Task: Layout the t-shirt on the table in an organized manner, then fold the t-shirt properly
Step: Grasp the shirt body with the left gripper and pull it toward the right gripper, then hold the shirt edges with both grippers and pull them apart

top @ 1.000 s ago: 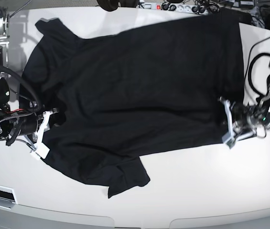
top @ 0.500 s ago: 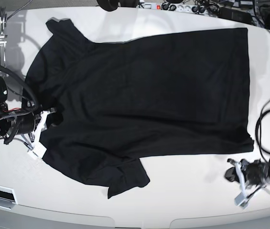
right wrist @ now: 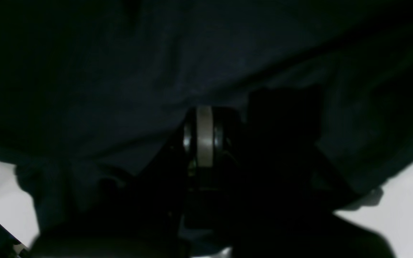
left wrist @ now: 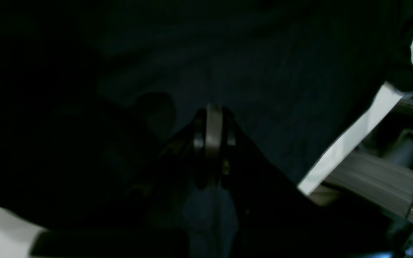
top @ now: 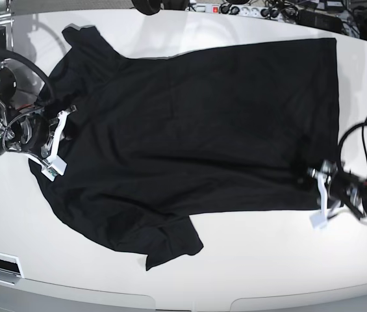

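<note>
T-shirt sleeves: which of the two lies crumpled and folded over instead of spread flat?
The sleeve nearest the table's front edge on the t-shirt: its cuff is doubled over in a creased flap. The far sleeve lies flatter.

1. Your left arm comes in from 3 o'clock in the base view, lying low, with black cables looping behind its wrist.
2. Your left claw point(top: 316, 188) points toward 9 o'clock, its jaws pressed together; the wrist view shows no gap between them.
3. Your right arm enters from 9 o'clock, also low, wrist angled inward.
4. Your right claw point(top: 58, 140) points toward 3 o'clock, and its jaws are fully closed too.
</note>
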You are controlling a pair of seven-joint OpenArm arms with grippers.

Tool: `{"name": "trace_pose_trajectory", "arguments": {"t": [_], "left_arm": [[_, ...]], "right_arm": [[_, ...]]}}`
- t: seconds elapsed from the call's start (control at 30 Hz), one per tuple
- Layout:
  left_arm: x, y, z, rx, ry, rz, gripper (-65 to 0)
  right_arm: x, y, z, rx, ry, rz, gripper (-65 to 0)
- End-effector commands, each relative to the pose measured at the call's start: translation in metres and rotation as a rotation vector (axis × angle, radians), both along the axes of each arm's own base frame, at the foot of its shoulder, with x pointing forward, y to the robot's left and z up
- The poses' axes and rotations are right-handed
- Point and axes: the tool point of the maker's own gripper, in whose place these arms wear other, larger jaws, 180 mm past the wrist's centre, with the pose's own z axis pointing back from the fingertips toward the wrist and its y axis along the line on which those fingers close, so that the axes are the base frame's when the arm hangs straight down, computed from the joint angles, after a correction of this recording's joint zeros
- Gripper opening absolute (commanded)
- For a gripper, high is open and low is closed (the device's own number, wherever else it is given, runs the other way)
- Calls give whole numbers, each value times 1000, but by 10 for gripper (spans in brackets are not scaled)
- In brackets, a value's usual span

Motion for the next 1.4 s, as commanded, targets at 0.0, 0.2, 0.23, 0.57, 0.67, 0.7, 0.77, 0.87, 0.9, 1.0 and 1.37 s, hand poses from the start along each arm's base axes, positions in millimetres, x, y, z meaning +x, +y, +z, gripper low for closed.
{"name": "trace_pose_trajectory", "arguments": {"t": [0.0,0.2,0.23,0.57,0.67,0.7,0.77,0.87,0.9,1.0,1.37], "left_arm": [[9,1,12,-25,-36,11,-650],[-28,-15,-14,-92,39,6,-650],[-33,-17,-17,-92,48,-2,-650],[-89,-45,-31,-142,160,-130,-650],[-103,-46,-38,-136,190,-144,-650],[-108,-46,-41,-134,200,-145,-650],[-116,-45,-46,-133,218,-144,-650],[-130,-40,-53,-123,248,-140,-650],[-132,-37,-53,-127,253,-129,-650],[-119,-22,-37,-184,205,-34,-650],[-115,72,1,-304,23,405,-650]], "right_arm": [[13,-5,12,-6,-53,3,-650],[-3,-1,1,22,-48,-6,-650],[-8,-3,-4,5,-40,-8,-650],[-43,-55,-35,-240,147,-310,-650],[-60,-45,-40,-203,231,-302,-650],[-63,-41,-40,-190,236,-287,-650],[-62,-37,-40,-169,237,-280,-650],[-62,-37,-40,-170,238,-280,-650],[-61,-37,-39,-170,235,-280,-650],[-57,-36,-37,-167,226,-269,-559],[-45,-28,-31,-130,170,-215,-344]]}}
